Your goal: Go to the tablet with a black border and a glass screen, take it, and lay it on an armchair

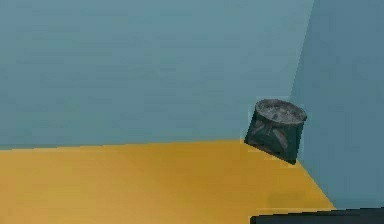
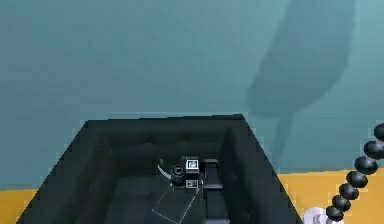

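Note:
In the arm side view a dark armchair [image 2: 100,170] stands against the blue wall, seen from above. The arm's dark bar [image 2: 213,195] rises from the bottom edge over its seat. At the bar's far end are the white marker squares, and left of them the gripper [image 2: 164,172]. Just below the gripper a thin, flat, glassy pane [image 2: 176,205] with a faint outline shows against the seat; it may be the tablet. I cannot tell whether the gripper holds it or whether it lies on the seat.
A dark grey bin [image 1: 275,128] stands in the corner of the blue walls on the yellow floor [image 1: 140,185]. A dark edge [image 1: 320,216] cuts the forward view's lower right. A curved chain of black balls [image 2: 362,178] with a white base [image 2: 318,214] stands beside the armchair.

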Motion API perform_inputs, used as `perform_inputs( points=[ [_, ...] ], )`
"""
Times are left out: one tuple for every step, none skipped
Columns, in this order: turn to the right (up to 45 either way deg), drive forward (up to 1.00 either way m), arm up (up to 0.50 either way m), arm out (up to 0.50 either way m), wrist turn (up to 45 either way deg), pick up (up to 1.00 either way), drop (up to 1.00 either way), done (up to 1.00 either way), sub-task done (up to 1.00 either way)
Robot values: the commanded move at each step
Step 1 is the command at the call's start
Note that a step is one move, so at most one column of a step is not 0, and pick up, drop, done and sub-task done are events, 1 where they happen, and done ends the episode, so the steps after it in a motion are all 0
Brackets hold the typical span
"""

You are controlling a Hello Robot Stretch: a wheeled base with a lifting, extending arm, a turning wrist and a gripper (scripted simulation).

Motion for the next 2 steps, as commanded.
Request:
perform_inputs(
  points=[
    [0.0, 0.0, 0.0, -0.08, 0.0, 0.0, 0.0, 0.0, 0.0],
    [0.0, 0.0, 0.0, 0.0, 0.0, 0.0, 0.0, 1.0, 0.0]
  ],
)
